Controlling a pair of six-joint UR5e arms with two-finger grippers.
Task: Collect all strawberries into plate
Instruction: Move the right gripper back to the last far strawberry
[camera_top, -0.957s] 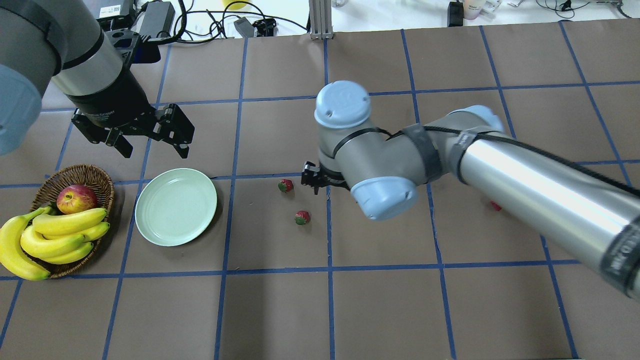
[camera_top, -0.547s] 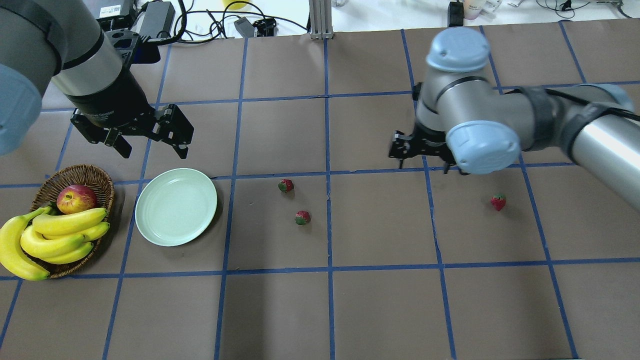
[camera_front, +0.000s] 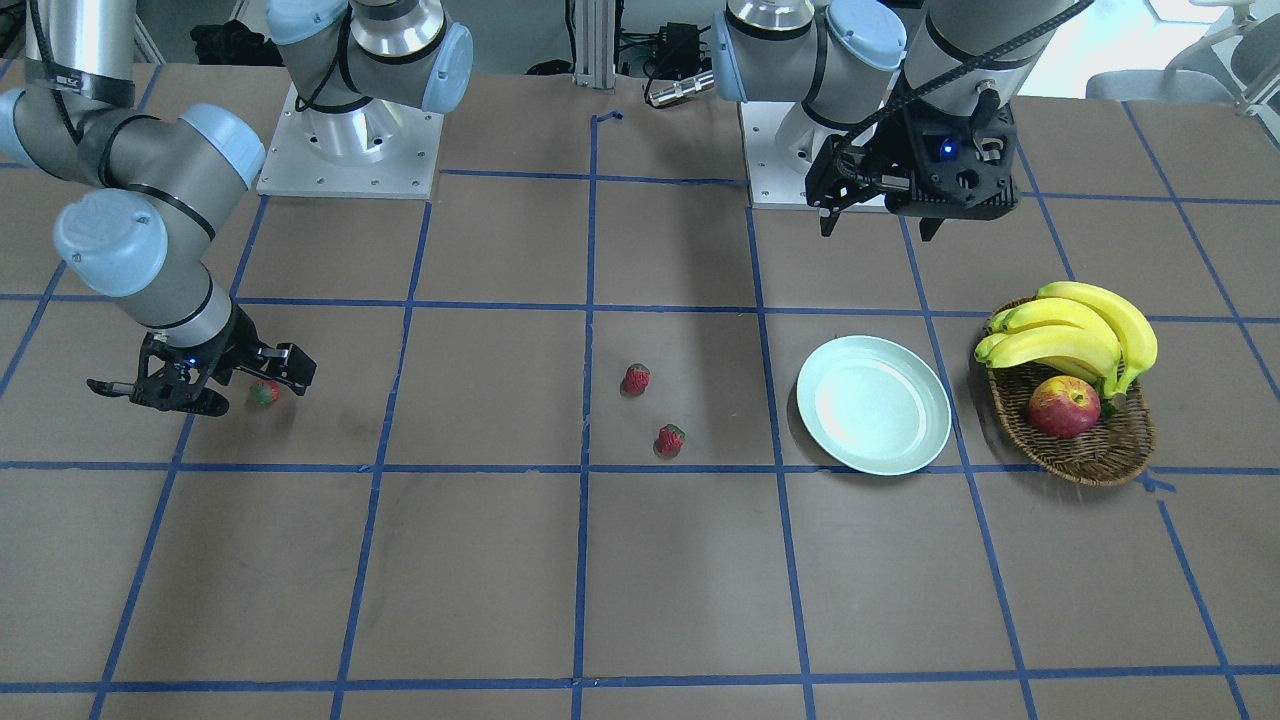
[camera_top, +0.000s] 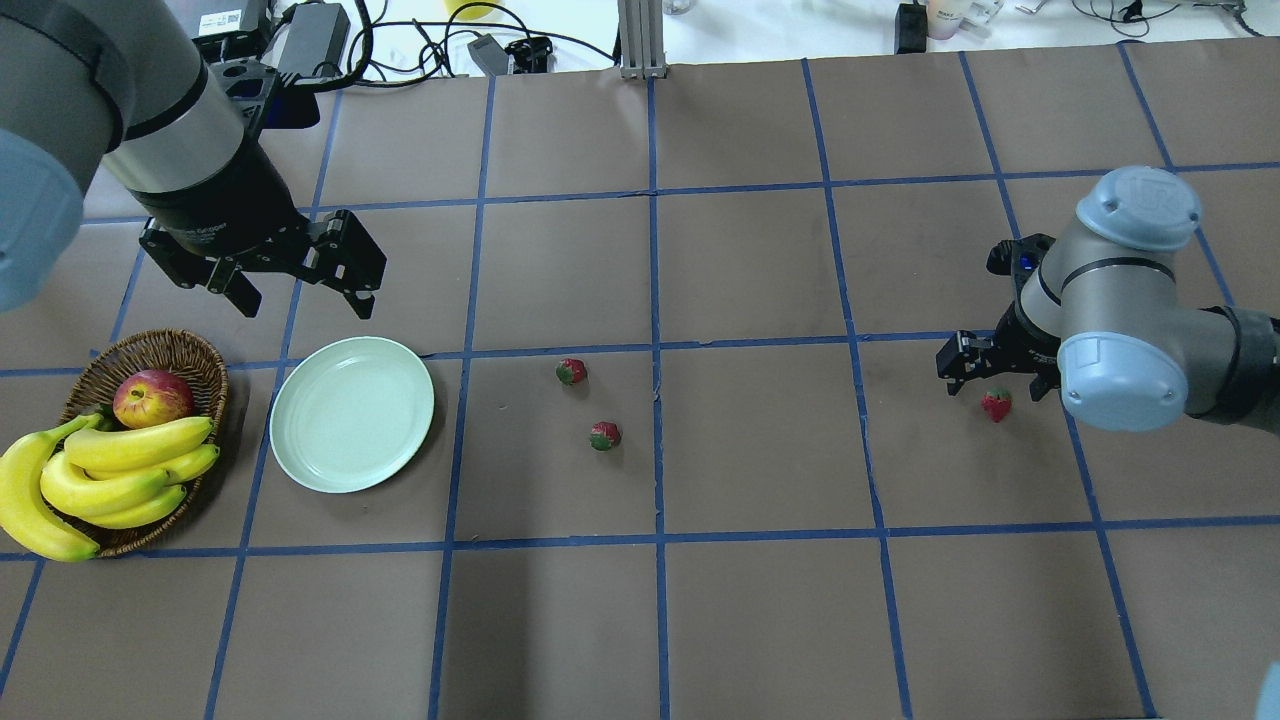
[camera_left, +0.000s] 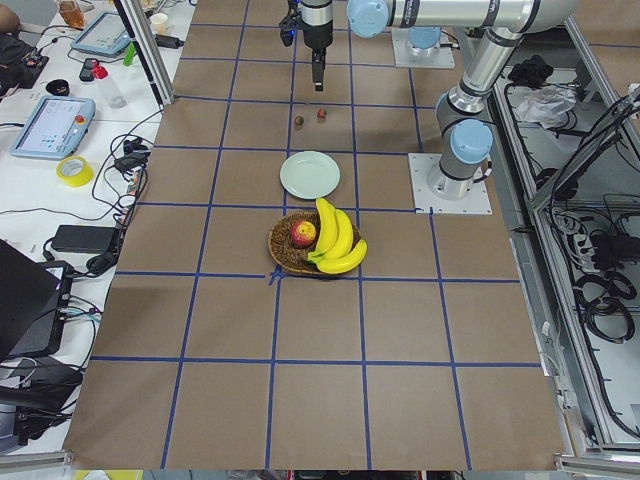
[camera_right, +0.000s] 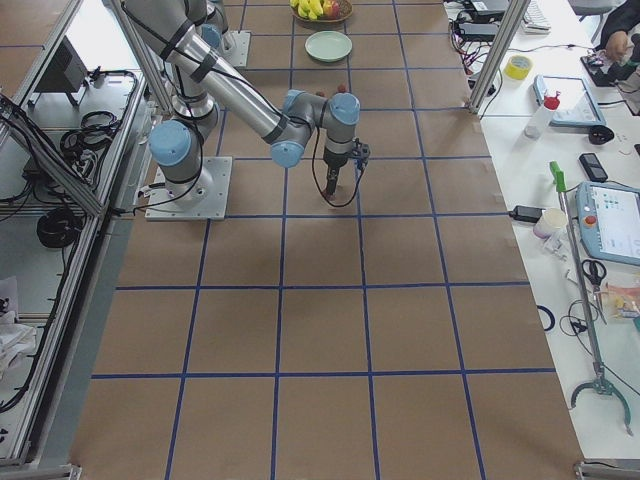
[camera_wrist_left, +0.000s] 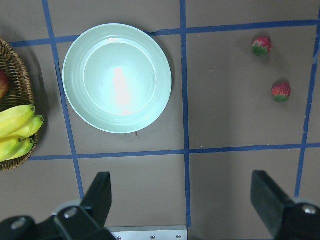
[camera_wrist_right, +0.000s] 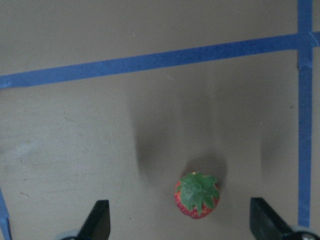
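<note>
In the overhead view the blue-capped wrist joint of the right arm covers one finger of the right hand (camera_top: 994, 382). The right wrist view cuts both fingers off at its lower edge. The left wrist view cuts the brown woven wicker basket (camera_top: 160, 345) off at its left edge. In both side views the hands are too small for us to judge.

The right arm reaches low over the brown paper-covered counter (camera_top: 760, 600), wrist pointing down. The right hand is spread wide and holds nothing. A small red strawberry with a green leafy cap (camera_top: 996, 405) lies on the counter between its fingers, touching neither. We cannot tell whether the fingertips touch the counter. The left hand (camera_top: 305, 297) hangs raised above the counter near the round pale mint-green plate (camera_top: 352, 413). It is also spread wide and holds nothing.

A second strawberry (camera_top: 571, 371) and a third strawberry (camera_top: 604, 435) lie close together near the counter's middle, outside the plate. The basket, just beside the plate, holds a red-yellow apple (camera_top: 152, 397) and a bunch of yellow bananas (camera_top: 130, 445).

Half a second earlier the right hand hung short of the strawberry, nearer the counter's middle. One second earlier it stood beside the second strawberry, and the arm hid most of the strawberry now between its fingers. The left hand, the plate and all three strawberries have not moved.
</note>
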